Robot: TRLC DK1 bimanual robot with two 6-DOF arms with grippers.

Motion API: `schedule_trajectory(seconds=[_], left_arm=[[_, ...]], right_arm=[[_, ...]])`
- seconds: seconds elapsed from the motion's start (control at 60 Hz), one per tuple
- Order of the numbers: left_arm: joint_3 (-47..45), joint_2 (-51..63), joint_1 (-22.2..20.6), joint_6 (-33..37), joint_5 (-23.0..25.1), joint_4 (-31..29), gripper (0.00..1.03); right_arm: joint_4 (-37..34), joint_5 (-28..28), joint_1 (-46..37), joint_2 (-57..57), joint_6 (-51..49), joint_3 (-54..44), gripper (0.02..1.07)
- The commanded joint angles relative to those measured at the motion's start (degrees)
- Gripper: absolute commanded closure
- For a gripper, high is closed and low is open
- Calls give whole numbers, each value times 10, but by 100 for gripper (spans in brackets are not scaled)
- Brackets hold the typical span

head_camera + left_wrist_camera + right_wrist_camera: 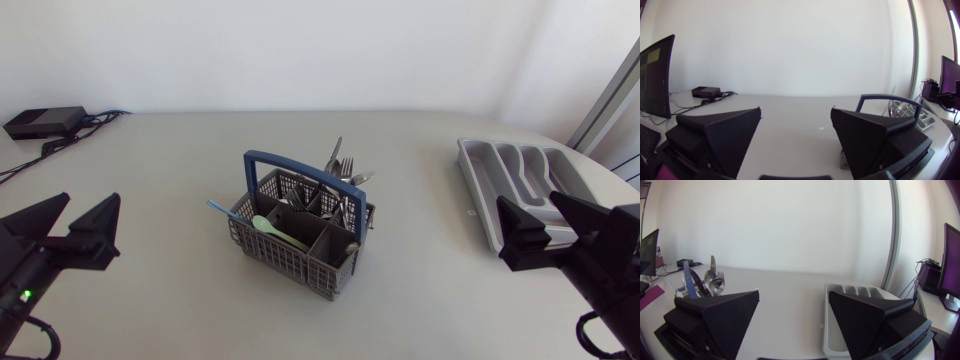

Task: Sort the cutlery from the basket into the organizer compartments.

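The grey cutlery basket [296, 238] with a blue handle [300, 168] stands mid-table. Forks and spoons [341, 172] stick up from its far compartments; a green spoon [273, 227] and a blue-handled piece [219, 208] lie in the near ones. The grey organizer [487, 168] sits at the far right. My left gripper [92, 202] is moving, open, above the table at the left edge, well away from the basket. My right gripper [527, 202] is open just in front of the organizer. In the left wrist view the left gripper [796, 110] holds nothing, the basket handle [888, 98] beside it. The right gripper [794, 293] is empty, the organizer [856, 291] ahead of it, the cutlery [712, 279] off to its side.
A black box [45, 121] with cables lies at the table's far left corner. Bare tabletop [170, 180] separates the left gripper from the basket, and more tabletop [420, 200] lies between basket and organizer.
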Motion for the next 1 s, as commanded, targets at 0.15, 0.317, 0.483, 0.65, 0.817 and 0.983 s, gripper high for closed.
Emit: schedule_trajectory(seconds=[0.15,0.317,0.483,0.65,0.817,0.983], left_arm=[[112,180,-27,-33,-13,-25,10],[205,293,-80,74,-89,-107,12],[290,433,-89,153,-57,-222,12],[295,460,-71,185,91,-237,12],[289,475,-35,253,204,-235,12],[276,489,-34,312,244,-225,17]], right_arm=[[12,58,78,121,30,66,7],[-47,61,84,200,32,129,7],[-137,55,86,276,8,186,7],[-170,-31,84,294,-11,201,7],[-216,-108,72,325,-55,218,7],[-244,-132,79,344,-113,224,7]])
